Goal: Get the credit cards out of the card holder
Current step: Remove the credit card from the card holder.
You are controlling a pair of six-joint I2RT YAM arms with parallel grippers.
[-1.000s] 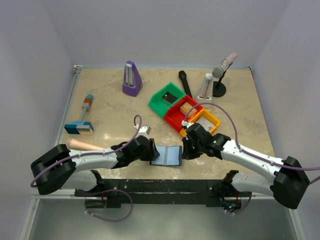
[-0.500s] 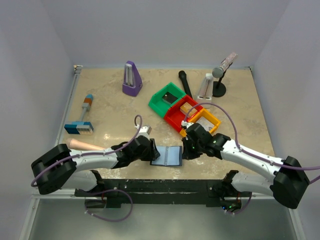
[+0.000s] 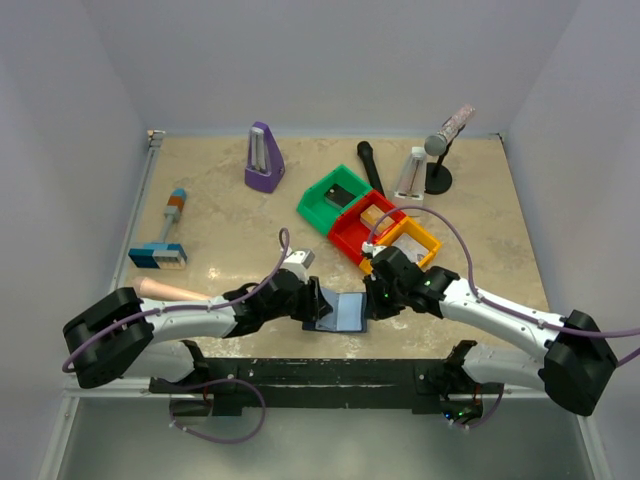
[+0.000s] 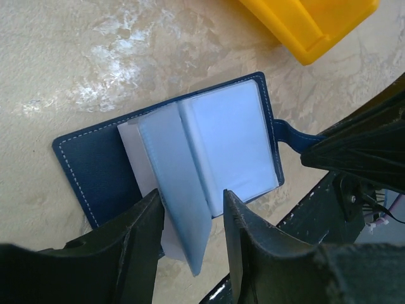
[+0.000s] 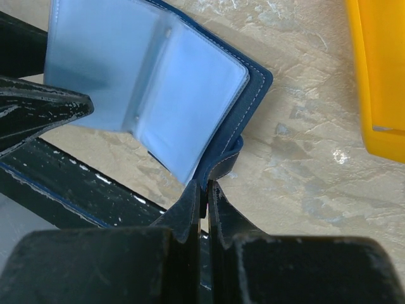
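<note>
The card holder [image 3: 342,313] lies open at lower centre of the top view, navy cover down (pale pages up). The right gripper [image 5: 204,190] is pinched tight on its snap tab [image 5: 223,166]. The left gripper [image 4: 191,199] stands about half spread, one raised page [image 4: 180,171] between its fingers [image 4: 140,235]. Whether they touch it is unclear.

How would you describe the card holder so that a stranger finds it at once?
Look at the near edge of the table, between the left gripper and the right gripper. The card holder lies open there. Unlike the bright bins behind it, it is dark navy with pale blue inner pages.
</note>
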